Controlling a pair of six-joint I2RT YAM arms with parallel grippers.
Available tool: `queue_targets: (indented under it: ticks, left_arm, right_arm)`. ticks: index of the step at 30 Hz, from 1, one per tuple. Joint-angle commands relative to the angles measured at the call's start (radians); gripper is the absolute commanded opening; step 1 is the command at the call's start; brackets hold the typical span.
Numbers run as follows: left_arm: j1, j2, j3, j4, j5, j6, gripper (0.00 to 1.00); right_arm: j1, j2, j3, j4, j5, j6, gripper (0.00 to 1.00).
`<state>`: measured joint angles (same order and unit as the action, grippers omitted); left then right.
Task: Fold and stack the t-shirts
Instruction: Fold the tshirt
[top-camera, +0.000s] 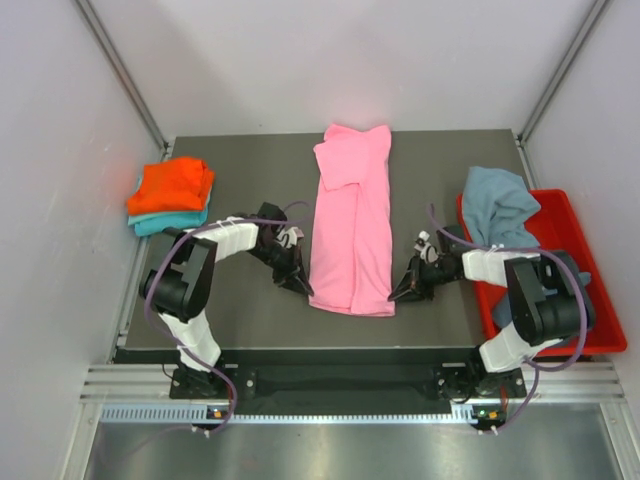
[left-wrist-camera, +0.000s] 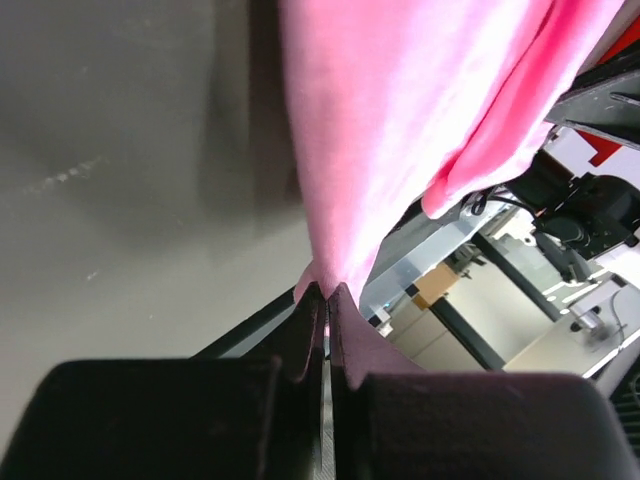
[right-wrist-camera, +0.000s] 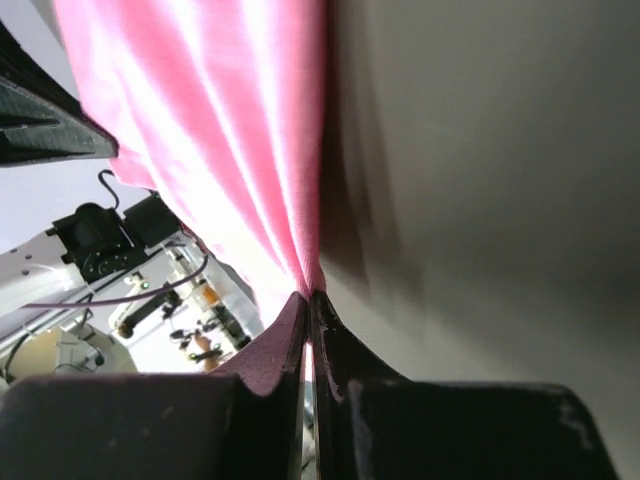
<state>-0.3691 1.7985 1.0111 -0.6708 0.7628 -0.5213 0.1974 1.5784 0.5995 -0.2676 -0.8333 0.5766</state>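
Observation:
The pink t-shirt (top-camera: 351, 215) lies as a long folded strip down the middle of the table, its far end doubled over. My left gripper (top-camera: 303, 287) is shut on its near left corner; the left wrist view shows the pink cloth (left-wrist-camera: 400, 130) pinched at the fingertips (left-wrist-camera: 327, 292). My right gripper (top-camera: 397, 292) is shut on the near right corner, pink cloth (right-wrist-camera: 210, 130) pinched at its tips (right-wrist-camera: 308, 296). An orange t-shirt (top-camera: 172, 184) lies folded on a teal t-shirt (top-camera: 170, 220) at the far left. A grey-blue t-shirt (top-camera: 500, 205) drapes over the bin.
A red plastic bin (top-camera: 575, 270) stands at the table's right edge, partly behind my right arm, with dark cloth inside. White walls enclose the table on three sides. The table's near edge runs just in front of both grippers.

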Motion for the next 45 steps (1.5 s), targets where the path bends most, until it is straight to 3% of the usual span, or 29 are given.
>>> queue_targets:
  ticks: [1,16,45]
  left_arm:
    - [-0.001,-0.057,0.066,-0.046,-0.023,0.061,0.0]
    - [0.018,-0.024,0.311,-0.107,-0.06,0.147,0.0]
    - [0.064,0.386,0.897,-0.11,-0.221,0.224,0.0]
  right_arm:
    - [-0.013,-0.078,0.058,-0.038,0.005,-0.04,0.0]
    - [-0.072,-0.147,0.203,-0.061,0.002,-0.061,0.0]
    - [-0.087,0.301,0.762,0.036,0.065,-0.133,0.0]
